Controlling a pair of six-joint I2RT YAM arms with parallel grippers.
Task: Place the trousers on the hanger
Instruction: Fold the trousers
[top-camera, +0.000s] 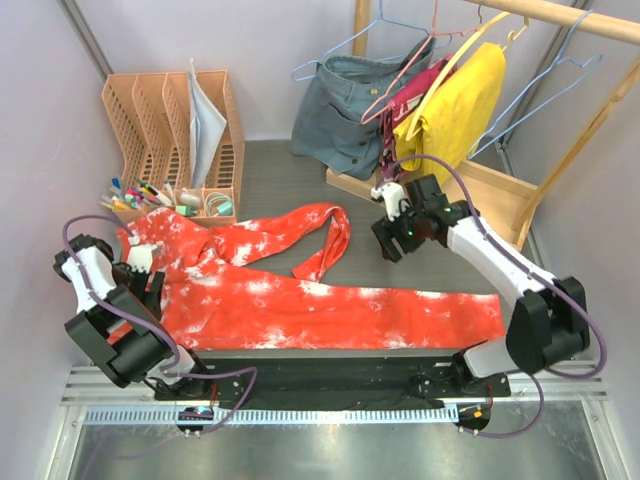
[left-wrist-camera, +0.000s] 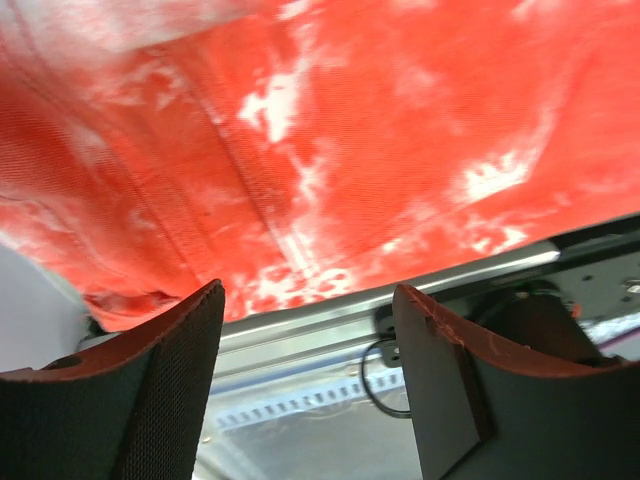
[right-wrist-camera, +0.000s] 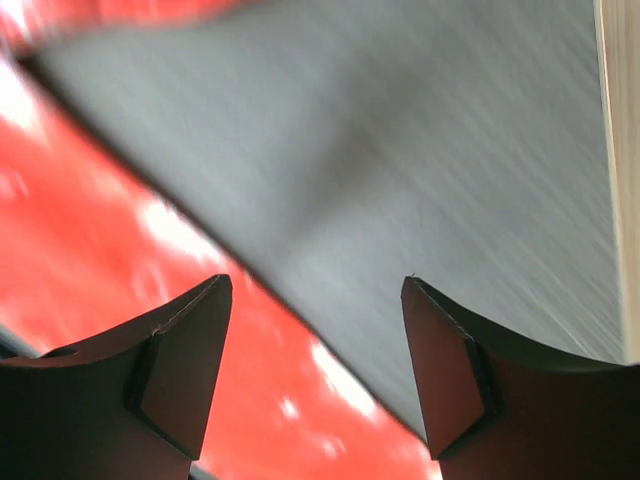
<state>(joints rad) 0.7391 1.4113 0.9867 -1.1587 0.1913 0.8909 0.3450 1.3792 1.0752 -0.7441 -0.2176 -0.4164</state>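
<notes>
Both grippers open and empty over spread trousers

The left gripper (left-wrist-camera: 308, 300) has its jaws parted, holding nothing, poised over the waist end of the trousers (top-camera: 330, 310). The soft red-orange, white-splotched cloth lies flat along the near edge of the grey table (top-camera: 270, 180), one leg folded back. The right gripper (right-wrist-camera: 315, 285) gapes too, above bare tabletop beside that fold. The thin light-blue wire hanger (top-camera: 545, 100) hangs far right.

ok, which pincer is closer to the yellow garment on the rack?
Right. The right pincer is open just in front of the yellow garment; the left pincer is across the table, over the trousers.
</notes>
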